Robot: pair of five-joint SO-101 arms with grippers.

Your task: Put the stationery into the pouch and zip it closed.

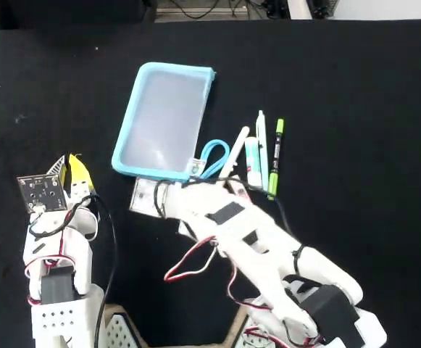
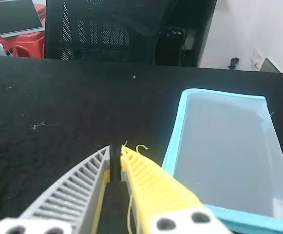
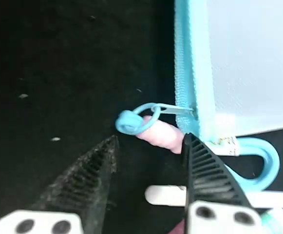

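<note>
A fixed camera looks steeply down from above over the whole black counter (image 1: 355, 109). The left wrist camera sits low behind the left claw (image 2: 116, 150), facing across the counter toward the room beyond. The right wrist camera looks down from very close. All three views share the pouch (image 1: 165, 119).

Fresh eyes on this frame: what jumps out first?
The pale blue pouch lies mid-way across the black table, with its strap loop and pens bunched beside its near corner. The right claw stands open at the zip pull. The left claw sits shut off the pouch's opposite side.
</note>
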